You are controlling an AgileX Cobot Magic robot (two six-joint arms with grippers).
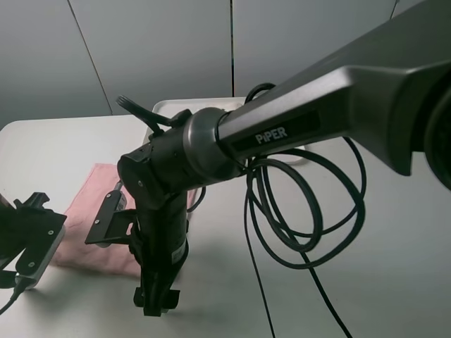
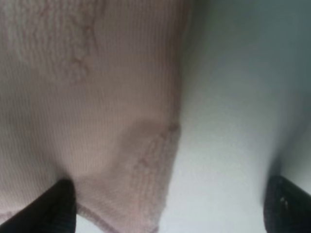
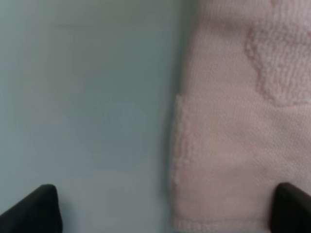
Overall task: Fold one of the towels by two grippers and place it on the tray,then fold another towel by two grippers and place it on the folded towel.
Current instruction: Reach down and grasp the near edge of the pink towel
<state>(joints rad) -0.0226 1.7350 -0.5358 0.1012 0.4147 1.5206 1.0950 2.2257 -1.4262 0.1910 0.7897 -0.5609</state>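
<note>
Pale pink rectangular terry towel (image 1: 84, 193) lies flat on the white bench (image 1: 63, 141). Left tool (image 2: 170, 204) gapes wide astride one towel corner; right tool (image 3: 163, 206), wide too, straddles another corner.

We are looking at a pale, matte tabletop (image 1: 405, 282) that is filling the lower part of the high view, with its far left corner rounding off. In both wrist views it is showing as a smooth, bluish-white surface. Behind it we are seeing a grey wall (image 1: 162, 49) of flat panels, with thin dark seams running between them.
</note>
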